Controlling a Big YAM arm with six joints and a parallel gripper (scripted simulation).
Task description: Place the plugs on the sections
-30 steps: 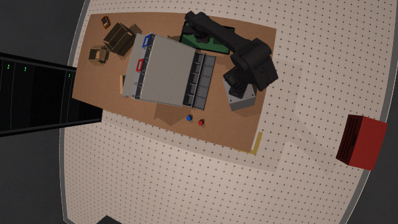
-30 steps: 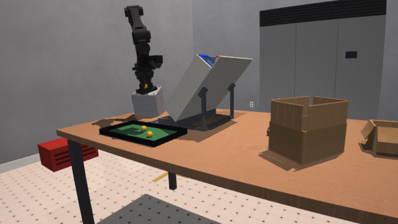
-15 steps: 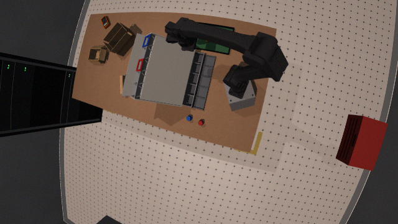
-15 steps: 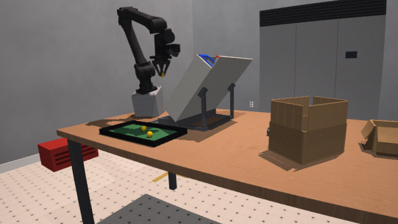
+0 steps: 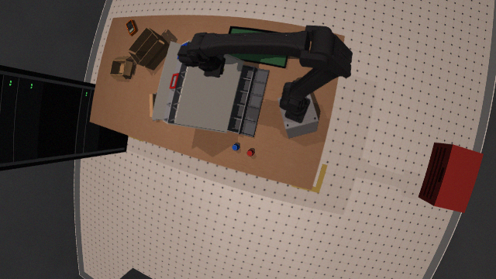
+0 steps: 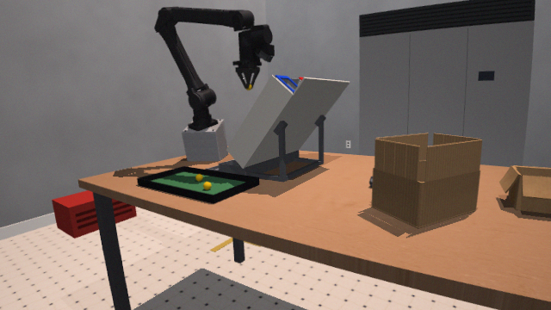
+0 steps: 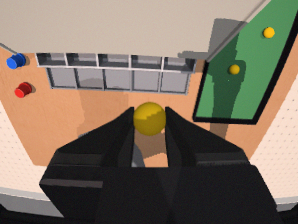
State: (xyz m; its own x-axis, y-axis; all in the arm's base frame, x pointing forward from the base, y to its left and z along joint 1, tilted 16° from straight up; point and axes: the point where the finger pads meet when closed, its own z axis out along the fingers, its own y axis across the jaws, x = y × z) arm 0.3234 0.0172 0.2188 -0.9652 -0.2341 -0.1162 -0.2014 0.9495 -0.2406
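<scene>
One small yellow marble [image 7: 149, 117] sits clamped between the fingertips of the black parallel gripper [image 6: 249, 82], which hangs high above the sloped grey cover panel [image 6: 275, 120], near its upper edge.

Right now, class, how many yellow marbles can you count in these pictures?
3. One marble is clamped in the tool above the sloped cover; two lie in the green tray, one behind the other. Others may be hidden.

A small yellow marble [image 7: 149, 117] is held above the tilted grey cover board [image 6: 275, 125], beside which the black-rimmed green tray [image 6: 170, 186] is set.
</scene>
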